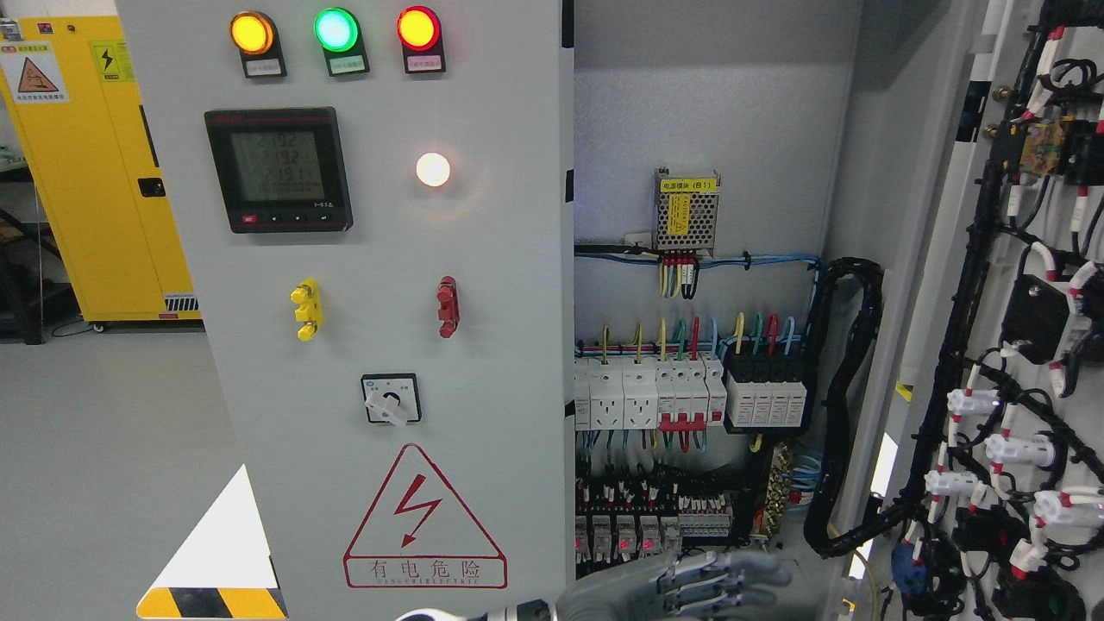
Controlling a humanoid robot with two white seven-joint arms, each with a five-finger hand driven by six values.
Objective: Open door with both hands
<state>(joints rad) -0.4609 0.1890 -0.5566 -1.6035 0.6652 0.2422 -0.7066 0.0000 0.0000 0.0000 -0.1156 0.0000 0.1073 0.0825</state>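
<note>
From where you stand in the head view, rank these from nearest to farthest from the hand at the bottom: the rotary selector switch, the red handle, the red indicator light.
Measured from the hand at the bottom edge, near the open cabinet:
1. Rotary selector switch, low on the door panel, to its left.
2. Red handle, mid-panel, higher up.
3. Red indicator light, at the panel's top.

The bottom edge is cutting off a hand (690, 586) at six o'clock, so its arm's side is staying unclear. The right edge is cropping the open door (1035, 345) at three o'clock. The meter (278, 169) digits at ten o'clock are showing too blurred to read.
</note>
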